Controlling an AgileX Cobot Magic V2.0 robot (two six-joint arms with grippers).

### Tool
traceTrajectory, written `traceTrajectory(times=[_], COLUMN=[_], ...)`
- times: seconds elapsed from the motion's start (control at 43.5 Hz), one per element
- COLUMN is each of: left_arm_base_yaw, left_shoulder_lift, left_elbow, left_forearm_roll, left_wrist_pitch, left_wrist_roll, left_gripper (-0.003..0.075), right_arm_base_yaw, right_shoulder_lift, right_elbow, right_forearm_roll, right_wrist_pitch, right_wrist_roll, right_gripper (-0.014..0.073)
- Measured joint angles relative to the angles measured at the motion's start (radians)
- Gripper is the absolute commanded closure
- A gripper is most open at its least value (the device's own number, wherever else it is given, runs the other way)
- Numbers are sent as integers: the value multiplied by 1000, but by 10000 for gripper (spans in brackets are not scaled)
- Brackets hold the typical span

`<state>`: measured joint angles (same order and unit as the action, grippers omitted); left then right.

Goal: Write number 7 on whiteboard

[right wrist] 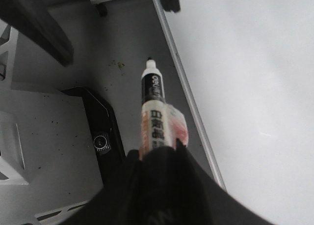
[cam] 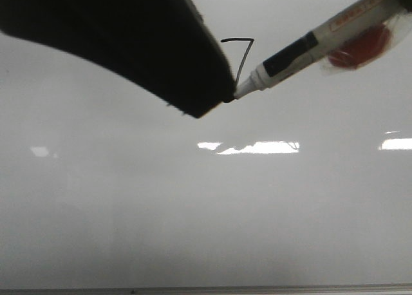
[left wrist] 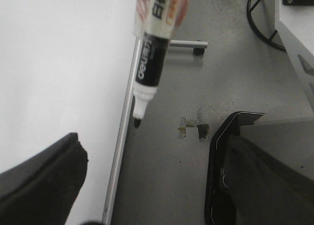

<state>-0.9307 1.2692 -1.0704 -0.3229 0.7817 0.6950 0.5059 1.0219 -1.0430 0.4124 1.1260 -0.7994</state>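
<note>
The whiteboard (cam: 193, 211) fills the front view, pale and glossy. A thin black number 7 (cam: 239, 55) is drawn on it near the top middle. A white and black marker (cam: 302, 53) with a red label comes in from the upper right. Its tip is held off the board, in line with the lower end of the 7's downstroke. My right gripper (right wrist: 162, 158) is shut on the marker (right wrist: 154, 104) barrel. My left gripper (left wrist: 152, 151) is open with nothing between its fingers. The marker (left wrist: 149, 63) points down ahead of it. One left finger (cam: 129, 37) covers the board just left of the 7.
The board's thin grey metal frame (left wrist: 122, 151) runs beside a grey surface (left wrist: 167, 185). On that surface are a black-rimmed device (right wrist: 100, 131), a metal bar with a black foot (left wrist: 189, 44) and dark cables (left wrist: 260, 18). Bright glare patches (cam: 257, 147) lie mid-board.
</note>
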Motion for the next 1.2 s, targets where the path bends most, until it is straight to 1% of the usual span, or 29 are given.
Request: traceTrajectory(times=[0.115,0.299,0.46,0.552,0.713,0.782,0.874,0.966,1.058,1.127,1.196], left_arm_base_yaw=[0,0,0,0,0,0,0,0,0,0,0], left_shoulder_lift=[62,128,159,169,191,199,202,202,202,202,202], left_elbow=[-35,-66,-72,-74,-73,-73,-73,-73,-73,-73,-73], left_forearm_roll=[-21,-124,-170,-176,-178,-178,-178,-179,-179,-177,-176], left_wrist_pitch=[-16,-30,-60,-64,-67,-72,-82,-87,-87,-87,-87], left_wrist_roll=[12,124,169,179,196,198,200,200,208,210,212], left_gripper=[155,156,168,250,454,523,590,624,629,629,629], right_arm_base_yaw=[0,0,0,0,0,0,0,0,0,0,0], right_shoulder_lift=[0,0,0,0,0,0,0,0,0,0,0], right_elbow=[0,1,1,1,1,1,1,1,2,2,2], right_forearm_roll=[0,0,0,0,0,0,0,0,0,0,0], right_wrist_pitch=[0,0,0,0,-11,-11,-11,-11,-12,-12,-12], right_wrist_roll=[0,0,0,0,0,0,0,0,0,0,0], right_gripper=[659,659,659,659,659,659,659,659,641,564,435])
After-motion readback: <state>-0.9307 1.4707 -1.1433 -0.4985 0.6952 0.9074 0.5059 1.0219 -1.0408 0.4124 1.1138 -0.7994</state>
